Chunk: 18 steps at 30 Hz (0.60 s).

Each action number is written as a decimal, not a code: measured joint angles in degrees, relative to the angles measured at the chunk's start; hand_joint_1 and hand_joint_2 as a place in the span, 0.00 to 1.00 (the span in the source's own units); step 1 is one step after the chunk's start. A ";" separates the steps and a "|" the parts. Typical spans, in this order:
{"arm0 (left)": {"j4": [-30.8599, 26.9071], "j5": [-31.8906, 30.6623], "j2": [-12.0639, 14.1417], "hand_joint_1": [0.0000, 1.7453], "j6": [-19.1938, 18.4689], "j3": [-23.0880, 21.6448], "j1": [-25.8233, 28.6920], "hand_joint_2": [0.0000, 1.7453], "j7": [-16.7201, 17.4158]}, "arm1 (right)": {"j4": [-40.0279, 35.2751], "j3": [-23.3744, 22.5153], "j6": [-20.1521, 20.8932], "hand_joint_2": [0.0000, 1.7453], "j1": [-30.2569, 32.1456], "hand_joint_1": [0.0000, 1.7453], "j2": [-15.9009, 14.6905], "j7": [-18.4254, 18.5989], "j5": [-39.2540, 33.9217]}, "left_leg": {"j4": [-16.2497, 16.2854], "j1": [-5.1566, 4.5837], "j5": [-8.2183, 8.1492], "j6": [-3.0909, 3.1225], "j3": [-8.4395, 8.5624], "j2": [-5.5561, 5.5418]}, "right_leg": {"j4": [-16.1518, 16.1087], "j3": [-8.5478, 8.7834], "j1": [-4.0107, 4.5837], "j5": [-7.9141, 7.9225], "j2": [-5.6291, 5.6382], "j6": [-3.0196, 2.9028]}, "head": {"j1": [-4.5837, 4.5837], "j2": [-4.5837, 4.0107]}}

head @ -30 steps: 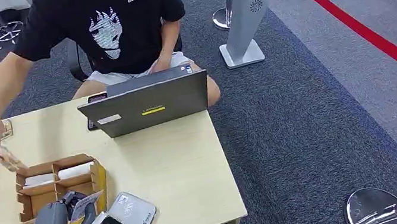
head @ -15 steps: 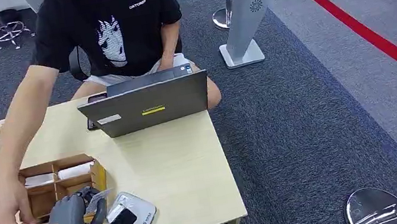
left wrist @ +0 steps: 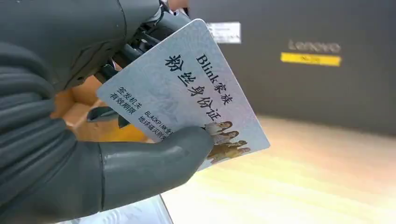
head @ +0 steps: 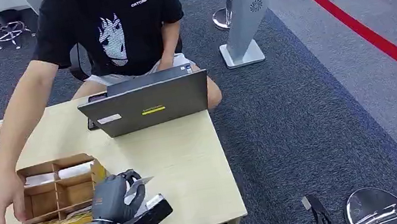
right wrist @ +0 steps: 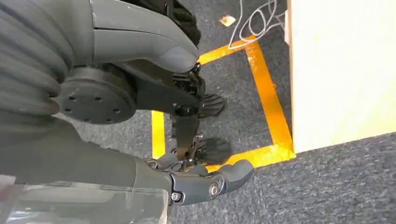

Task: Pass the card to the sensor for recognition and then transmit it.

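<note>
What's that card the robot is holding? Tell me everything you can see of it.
The card is a thin, pale bluish-white rectangle with rounded corners, plastic by its look. It bears black Chinese characters, the word "Blink", smaller lines including "BLACKPINK", and a small picture of several people near one corner. The left hand holds it, the thick grey thumb pressing on its printed face with darker fingers behind it. It is tilted, held above the wooden table, with the grey laptop beyond it.

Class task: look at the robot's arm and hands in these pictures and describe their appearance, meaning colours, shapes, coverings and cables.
The left hand is matte dark grey with a thick rounded thumb and darker mechanical fingers. Behind it sits a grey ribbed cover, then a silver arm carrying a black block and a black cable. The right hand has the same grey ribbed cover and dark jointed fingers.
</note>
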 joint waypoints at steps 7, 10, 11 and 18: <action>1.80 -4.22 0.87 1.00 -0.55 -2.87 0.47 1.00 4.00 | -1.53 8.30 -2.43 1.00 2.68 0.00 -0.77 2.10 -7.99 | -0.02 0.01 -0.01 0.01 -0.07 -0.03 | 0.00 -0.05 0.00 -0.03 -0.03 0.01 | 0.00 0.00; 1.82 -6.44 1.35 1.00 -1.64 -3.41 1.25 1.00 5.74 | -2.56 10.50 -2.32 1.00 3.92 0.00 -0.92 3.00 -10.30 | -0.03 0.01 -0.01 0.01 -0.08 -0.04 | 0.00 -0.04 0.00 -0.03 -0.04 0.01 | 0.00 0.00; 1.66 -7.55 1.57 1.00 -1.70 -3.44 1.82 1.00 6.49 | -3.22 11.20 -1.90 1.00 4.53 0.00 -0.92 3.52 -11.16 | -0.02 0.01 -0.01 0.01 -0.08 -0.04 | 0.00 -0.04 0.00 -0.03 -0.04 0.01 | 0.00 0.00; -4.70 -11.02 3.76 1.00 -2.45 -3.44 6.37 1.00 8.68 | -12.29 13.98 -0.46 1.00 9.47 0.00 0.59 7.04 -16.28 | -0.03 0.01 -0.02 0.01 -0.18 -0.08 | 0.00 -0.13 0.00 -0.06 -0.10 0.03 | 0.02 0.00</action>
